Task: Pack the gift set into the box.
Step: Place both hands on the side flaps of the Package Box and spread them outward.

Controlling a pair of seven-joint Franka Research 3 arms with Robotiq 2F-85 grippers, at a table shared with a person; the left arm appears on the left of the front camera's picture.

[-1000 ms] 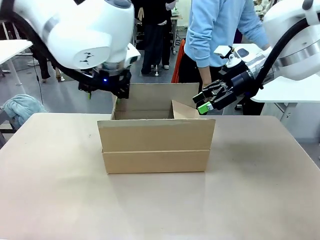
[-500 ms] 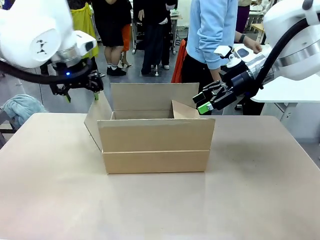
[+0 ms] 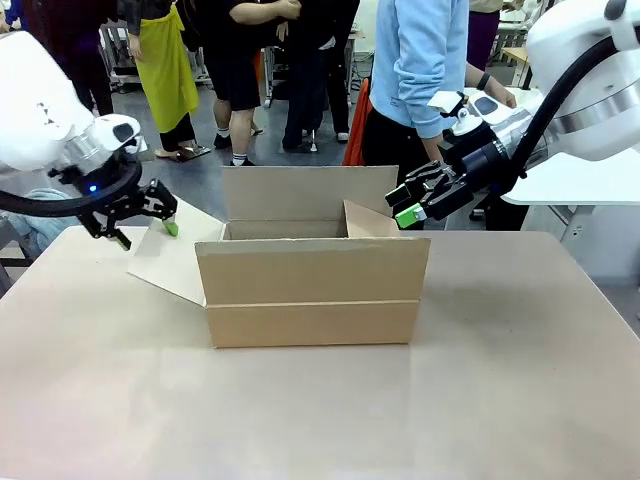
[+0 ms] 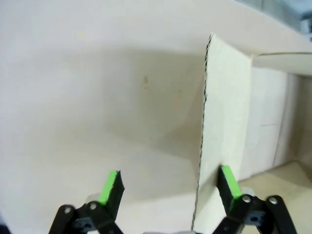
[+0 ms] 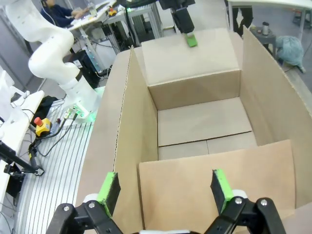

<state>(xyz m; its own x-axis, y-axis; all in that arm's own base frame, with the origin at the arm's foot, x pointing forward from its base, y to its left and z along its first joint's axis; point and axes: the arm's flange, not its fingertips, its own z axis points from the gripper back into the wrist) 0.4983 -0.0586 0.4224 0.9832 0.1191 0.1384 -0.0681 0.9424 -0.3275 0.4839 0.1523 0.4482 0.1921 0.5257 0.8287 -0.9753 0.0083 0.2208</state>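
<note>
Desk (image 3: 520,400): flat, matte beige top.
Box (image 3: 312,290): plain brown corrugated carton, rectangular, centre of frame. Rear flap upright, left flap (image 3: 170,262) folded out and down, right flap (image 3: 368,222) leaning inward. Floor is bare cardboard in the right wrist view. Packing judged not begun: gift set to go in, flaps to close.
Left end effector (image 3: 145,233): black, green pads, fingers spread astride the left flap's edge, pinching nothing.
Right end effector (image 3: 402,205): spread, empty, above the right flap.

Box (image 3: 312,285) mid table (image 3: 500,400), person (image 3: 425,60) behind it, R side
</note>
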